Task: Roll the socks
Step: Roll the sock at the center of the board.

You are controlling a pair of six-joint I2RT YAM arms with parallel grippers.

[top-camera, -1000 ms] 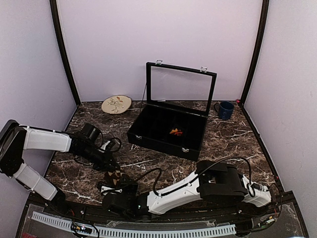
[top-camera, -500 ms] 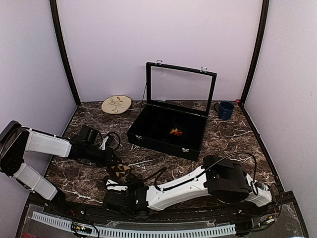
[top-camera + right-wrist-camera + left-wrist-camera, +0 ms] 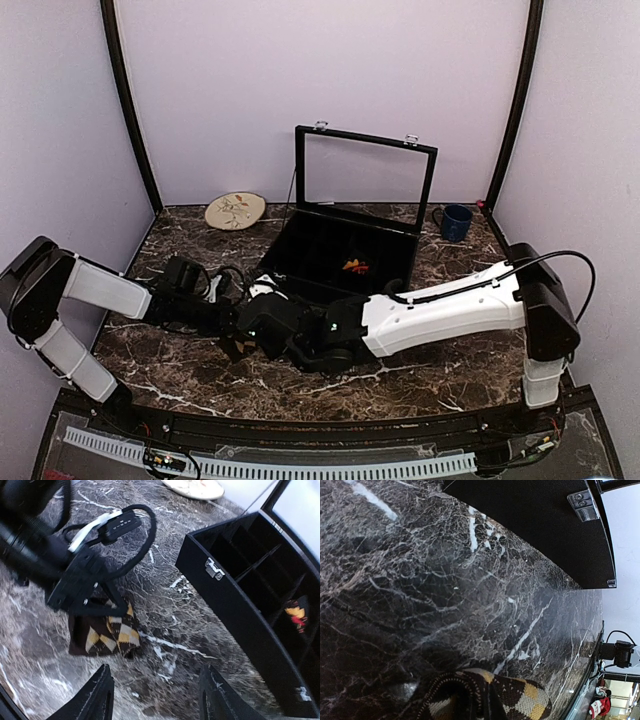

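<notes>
Since a second ago the right arm has swung up from the lower edge to mid-frame in the top view, its right gripper (image 3: 155, 670) now part open above the brown sock (image 3: 105, 633). The sock lies almost where it was, left of centre on the table (image 3: 450, 360), its bunched top edge pinched by the left gripper (image 3: 112, 605). The red sock (image 3: 354, 266) is unmoved inside the case (image 3: 330, 288).

No legible text, label, brand or number appears in any view.
</notes>
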